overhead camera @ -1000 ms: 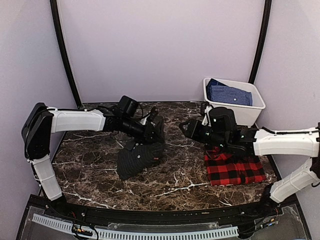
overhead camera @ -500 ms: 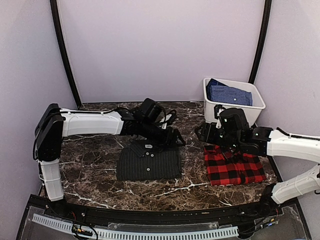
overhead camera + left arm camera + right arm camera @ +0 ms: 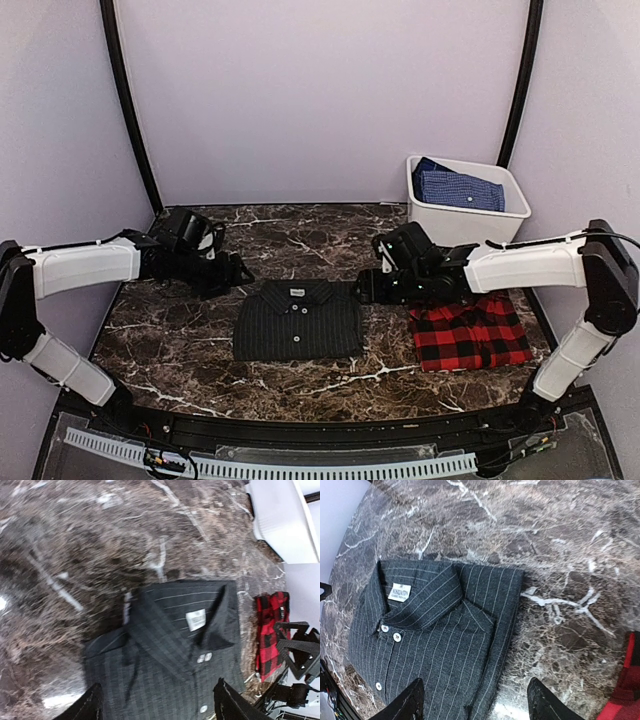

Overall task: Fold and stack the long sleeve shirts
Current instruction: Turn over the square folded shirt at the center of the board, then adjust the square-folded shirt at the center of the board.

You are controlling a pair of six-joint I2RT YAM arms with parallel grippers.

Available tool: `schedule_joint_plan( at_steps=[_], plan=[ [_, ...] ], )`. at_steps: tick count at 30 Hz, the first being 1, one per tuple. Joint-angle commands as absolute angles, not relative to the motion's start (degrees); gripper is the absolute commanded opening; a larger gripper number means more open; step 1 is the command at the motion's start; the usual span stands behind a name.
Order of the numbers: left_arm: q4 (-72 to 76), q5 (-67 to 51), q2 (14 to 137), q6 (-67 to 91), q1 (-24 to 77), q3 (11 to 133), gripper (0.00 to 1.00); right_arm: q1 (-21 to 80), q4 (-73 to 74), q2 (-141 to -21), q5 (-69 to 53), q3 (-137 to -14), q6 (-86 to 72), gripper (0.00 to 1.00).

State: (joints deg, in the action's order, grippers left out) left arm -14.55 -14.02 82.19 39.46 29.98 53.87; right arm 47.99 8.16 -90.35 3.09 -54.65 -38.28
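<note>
From above, the folded pinstriped shirt (image 3: 298,322) lies flat between the left gripper (image 3: 236,276) and the right gripper (image 3: 362,288). The plaid shirt (image 3: 470,338) lies to the right of the right gripper, partly under its arm.

Left wrist: the left fingers (image 3: 92,706) are spread apart and empty, with the collar just ahead.

Right wrist: the right fingers (image 3: 546,700) are likewise parted and empty, above the pinstriped shirt's edge.

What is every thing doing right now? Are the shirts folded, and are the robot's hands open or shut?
striped shirt: folded, flat on the table, collar up
checked shirt: folded, flat on the table, beside the striped shirt, not stacked
blue shirt: folded, inside the bin
bin: upright, holding the blue shirt
left hand: open, empty
right hand: open, empty
</note>
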Motion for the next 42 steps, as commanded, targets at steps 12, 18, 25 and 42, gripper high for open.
schedule_joint_plan(
  at_steps=[12, 18, 25, 42],
  plan=[
    [-8.7, -23.78, 82.66, 36.52, 23.91, 40.85, 0.75, 48.27, 6.8, -103.31, -1.02, -61.27, -38.12, 0.64],
    [-3.24, -26.69, 86.55, 36.64, 23.98, 39.55, 0.74, 48.25, 6.48, -105.98, -1.23, -61.84, -38.53, 0.62],
    [-1.33, -27.35, 90.83, 37.11, 25.89, 40.83, 0.7, 49.05, 7.61, -109.2, -0.93, -64.17, -38.24, 0.57],
    [-10.96, -18.66, 82.12, 38.32, 31.05, 49.16, 0.0, 52.65, 12.17, -108.85, -1.47, -72.57, -36.64, 0.0]
  ],
)
